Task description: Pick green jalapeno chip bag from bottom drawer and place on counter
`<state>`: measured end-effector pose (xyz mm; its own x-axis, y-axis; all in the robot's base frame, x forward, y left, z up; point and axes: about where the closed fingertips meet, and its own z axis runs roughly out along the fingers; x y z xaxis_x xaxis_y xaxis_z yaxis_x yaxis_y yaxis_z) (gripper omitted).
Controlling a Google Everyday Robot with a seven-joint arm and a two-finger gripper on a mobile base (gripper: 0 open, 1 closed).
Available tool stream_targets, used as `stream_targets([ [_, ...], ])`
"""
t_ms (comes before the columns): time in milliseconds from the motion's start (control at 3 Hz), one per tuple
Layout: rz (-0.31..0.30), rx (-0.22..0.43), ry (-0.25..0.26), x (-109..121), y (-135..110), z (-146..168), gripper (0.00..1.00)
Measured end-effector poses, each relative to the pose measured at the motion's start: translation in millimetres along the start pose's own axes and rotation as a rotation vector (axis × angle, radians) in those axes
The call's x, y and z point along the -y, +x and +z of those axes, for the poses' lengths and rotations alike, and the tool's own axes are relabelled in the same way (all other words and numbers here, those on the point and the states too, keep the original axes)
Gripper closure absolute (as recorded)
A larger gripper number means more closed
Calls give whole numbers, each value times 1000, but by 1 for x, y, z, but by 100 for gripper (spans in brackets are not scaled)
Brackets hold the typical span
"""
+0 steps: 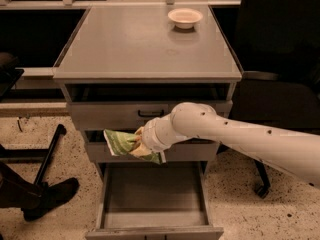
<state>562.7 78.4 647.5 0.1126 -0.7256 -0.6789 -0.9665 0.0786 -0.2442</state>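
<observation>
The end effector (141,142) is clenched on the green jalapeno chip bag (120,143). It holds the crumpled bag in the air in front of the middle drawer (192,151), above the pulled-out bottom drawer (150,196). The white arm (240,134) reaches in from the right. Higher up is the top drawer (100,115) with its black handle. A white bowl (185,17) sits near the far right corner of the cabinet's surface (140,44).
</observation>
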Motion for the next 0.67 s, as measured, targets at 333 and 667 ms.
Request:
stream_targets([
  [333,0,0,0,0,0,0,100],
  [667,-41,18,30,20,-32,-28,100],
])
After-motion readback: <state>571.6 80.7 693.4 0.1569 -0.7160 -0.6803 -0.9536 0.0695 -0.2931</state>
